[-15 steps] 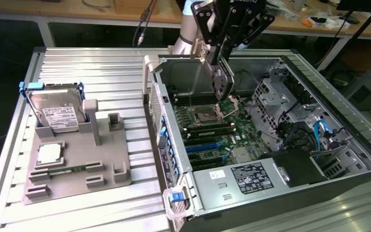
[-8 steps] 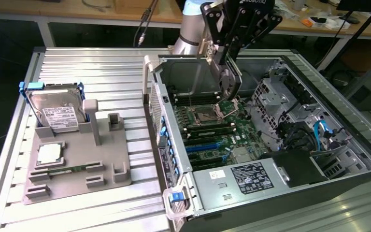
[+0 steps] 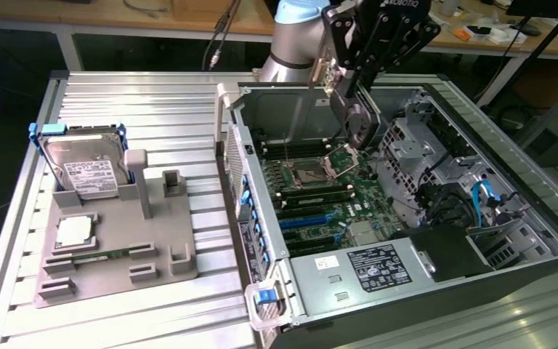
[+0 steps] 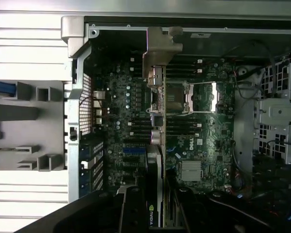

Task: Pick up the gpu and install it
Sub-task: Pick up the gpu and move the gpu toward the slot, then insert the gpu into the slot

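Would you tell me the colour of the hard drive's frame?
The frame is blue; the exterior view shows it best.

Blackish gpu (image 3: pixel 359 125) with silvery bracket (image 4: pixel 161 46), green motherboard (image 3: pixel 322 185), silver hard drive (image 3: pixel 87 163) in blue frame (image 3: pixel 46 129), grey tray (image 3: pixel 114 269), ribbed table (image 3: pixel 143 94).

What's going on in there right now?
The arm's gripper is shut on the gpu and holds it on edge inside the open computer case, above the motherboard. The card looks clear of the board and is not seated in any slot. At the exterior view's left, the hard drive stands in the grey fixture.
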Tool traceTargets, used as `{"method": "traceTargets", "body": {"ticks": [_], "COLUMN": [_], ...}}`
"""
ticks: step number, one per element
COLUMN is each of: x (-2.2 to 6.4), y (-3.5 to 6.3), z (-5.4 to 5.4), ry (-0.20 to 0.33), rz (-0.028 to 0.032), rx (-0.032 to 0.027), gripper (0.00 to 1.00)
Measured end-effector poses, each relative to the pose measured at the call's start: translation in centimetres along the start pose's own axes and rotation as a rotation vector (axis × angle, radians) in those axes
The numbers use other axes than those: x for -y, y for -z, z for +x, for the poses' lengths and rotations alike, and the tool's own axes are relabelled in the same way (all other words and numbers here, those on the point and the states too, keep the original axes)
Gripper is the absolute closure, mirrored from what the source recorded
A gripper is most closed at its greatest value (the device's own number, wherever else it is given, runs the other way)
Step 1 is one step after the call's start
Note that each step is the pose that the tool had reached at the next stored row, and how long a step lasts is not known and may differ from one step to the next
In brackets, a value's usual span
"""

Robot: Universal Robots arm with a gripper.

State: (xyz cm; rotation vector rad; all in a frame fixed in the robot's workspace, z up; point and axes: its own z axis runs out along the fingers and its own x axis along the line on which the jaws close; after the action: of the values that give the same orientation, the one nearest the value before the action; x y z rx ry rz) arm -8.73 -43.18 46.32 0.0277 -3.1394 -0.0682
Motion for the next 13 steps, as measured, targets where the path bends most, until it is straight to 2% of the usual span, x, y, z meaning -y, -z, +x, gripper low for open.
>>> {"method": "traceTargets", "body": {"ticks": [2,13], "x": [0.01,0.01], "y": [-0.02,-0.02], "z": [-0.28,-0.28], "ry": [0.0,0.0], "rz": [-0.0001,0.0], "rx": [0.0,0.0], "gripper": [0.73,0.73]}}
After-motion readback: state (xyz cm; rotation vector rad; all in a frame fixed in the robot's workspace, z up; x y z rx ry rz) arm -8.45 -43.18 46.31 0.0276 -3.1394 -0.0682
